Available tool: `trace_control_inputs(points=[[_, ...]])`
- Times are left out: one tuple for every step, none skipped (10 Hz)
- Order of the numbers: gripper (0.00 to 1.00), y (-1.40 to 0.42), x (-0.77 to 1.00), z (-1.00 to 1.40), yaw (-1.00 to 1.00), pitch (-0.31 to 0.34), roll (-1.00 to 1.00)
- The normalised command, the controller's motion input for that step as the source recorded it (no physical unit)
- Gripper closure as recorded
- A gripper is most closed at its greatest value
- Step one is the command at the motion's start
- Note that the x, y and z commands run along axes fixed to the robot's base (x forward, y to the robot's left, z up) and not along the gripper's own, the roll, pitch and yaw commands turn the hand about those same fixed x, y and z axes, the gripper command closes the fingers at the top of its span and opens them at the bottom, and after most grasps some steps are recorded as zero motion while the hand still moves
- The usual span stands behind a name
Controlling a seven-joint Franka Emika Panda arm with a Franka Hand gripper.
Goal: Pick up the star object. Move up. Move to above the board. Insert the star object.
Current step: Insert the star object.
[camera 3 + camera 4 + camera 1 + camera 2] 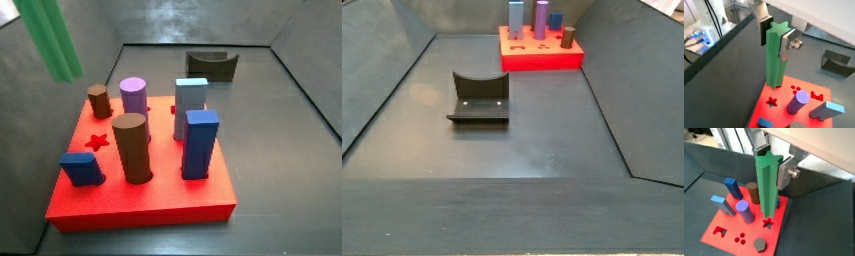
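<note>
Lab test rig: dark walled enclosure [502,140], pegboard [543,55].

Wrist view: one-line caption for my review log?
Gripper holds the green star object upright above the red board, near its star hole.

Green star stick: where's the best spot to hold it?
Near its top, from above, as the end effector does: shut on the star object, flat fingers on opposite sides. That leaves the long lower end free for the board's star hole.
</note>
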Motion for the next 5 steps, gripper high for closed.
trace_control_inputs(points=[[1.0,0.0,0.06,-0.16,0.0,0.0,-0.07],[1.0,-0.06,0.0,-0.27,-0.04,-0.02,-0.02],[1.0,-0.01,0.0,-0.88,-0.07,-0.064,0.0],[1.0,0.0,0.06,-0.83,-0.01,-0.033,0.0],[1.0,0.0,0.27,-0.34,0.0,0.0,-0.05]])
